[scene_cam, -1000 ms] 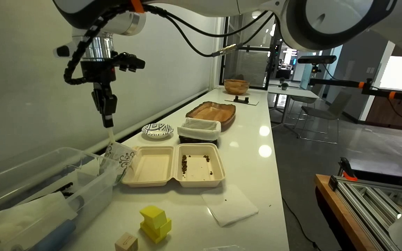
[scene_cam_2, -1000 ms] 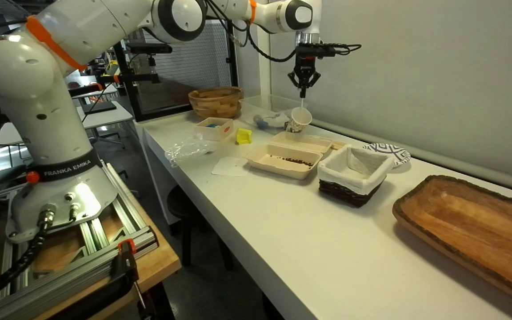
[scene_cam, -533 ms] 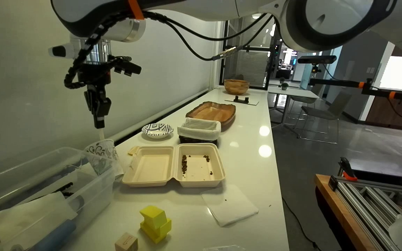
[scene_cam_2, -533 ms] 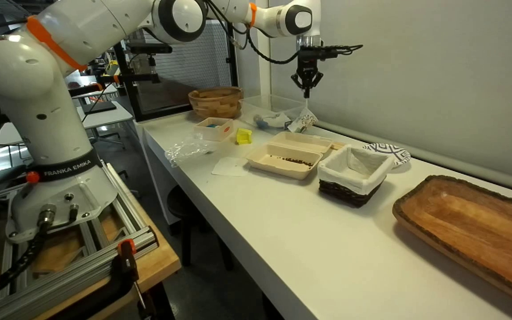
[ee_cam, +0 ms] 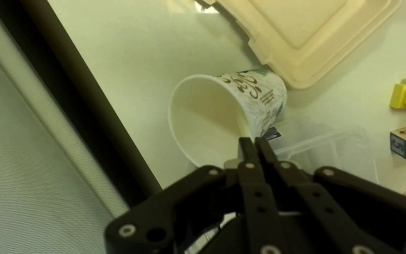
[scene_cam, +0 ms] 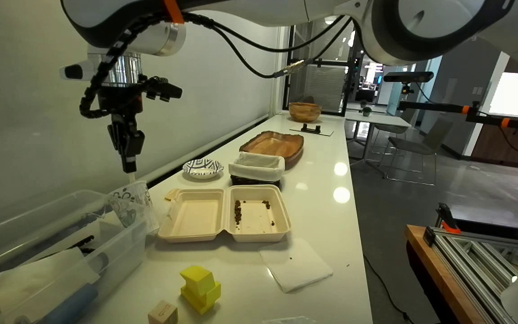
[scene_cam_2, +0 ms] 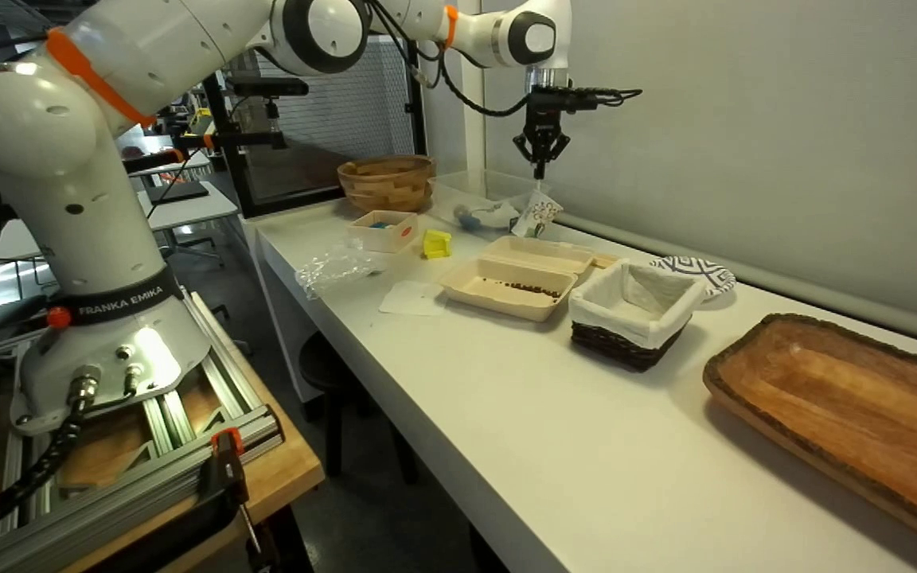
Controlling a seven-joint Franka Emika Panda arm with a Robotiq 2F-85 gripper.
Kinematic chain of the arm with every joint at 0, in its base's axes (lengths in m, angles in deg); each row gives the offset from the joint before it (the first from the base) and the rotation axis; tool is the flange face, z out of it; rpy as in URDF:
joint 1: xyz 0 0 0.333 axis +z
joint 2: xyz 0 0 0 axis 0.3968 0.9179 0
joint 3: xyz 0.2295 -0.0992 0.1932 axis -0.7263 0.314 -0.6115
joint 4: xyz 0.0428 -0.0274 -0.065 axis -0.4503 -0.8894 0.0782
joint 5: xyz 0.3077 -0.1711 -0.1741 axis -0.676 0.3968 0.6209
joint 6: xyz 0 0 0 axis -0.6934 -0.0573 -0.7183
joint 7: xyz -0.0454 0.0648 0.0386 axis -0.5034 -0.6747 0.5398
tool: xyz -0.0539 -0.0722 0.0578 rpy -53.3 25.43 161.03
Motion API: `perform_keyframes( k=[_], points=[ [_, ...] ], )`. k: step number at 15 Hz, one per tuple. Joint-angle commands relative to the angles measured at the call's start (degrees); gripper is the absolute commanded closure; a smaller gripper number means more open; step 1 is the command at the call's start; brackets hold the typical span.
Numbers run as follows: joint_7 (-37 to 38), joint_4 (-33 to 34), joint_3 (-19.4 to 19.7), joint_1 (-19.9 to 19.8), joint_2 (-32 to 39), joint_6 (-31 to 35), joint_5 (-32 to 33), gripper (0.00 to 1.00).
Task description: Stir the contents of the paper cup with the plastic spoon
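The white counter (scene_cam_2: 458,366) lies under the far end of the robot arm (scene_cam_2: 180,44). On it are a clear bin (scene_cam: 126,263) and an unfolded clamshell box (scene_cam: 198,213). The gripper (ee_cam: 253,141) points down, its jaws brought together. Under it the paper cup (ee_cam: 256,97) leans well over, beside the bin and near the box. The plastic spoon (scene_cam: 132,177) is pinched in those jaws and dips past the rim into the cup. Grasping and inserting look done; stirring is probably in hand and left to finish, though what the cup holds cannot be made out.
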Motion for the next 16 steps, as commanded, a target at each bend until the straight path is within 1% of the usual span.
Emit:
perform_keyframes(
  k=[1, 5, 7, 9, 12, 16],
  points=[
    [0.2, -4.0, -0.5, 0.4, -4.3, -4.9, -0.4, 0.99],
    [0.9, -5.1, -0.6, 0.4, -6.1, -10.3, -0.4, 0.99],
    [0.4, -5.5, -0.9, 0.2, -6.5, -11.8, -0.8, 0.99],
    [0.4, -6.2, -0.9, 0.1, -6.5, -11.5, -0.7, 0.99],
    [0.0, -7.0, -0.6, 0.1, -5.9, -8.9, -0.3, 0.99],
    [-1.3, -8.5, -1.1, -0.3, -6.0, -3.7, -0.8, 0.99]
  ],
)
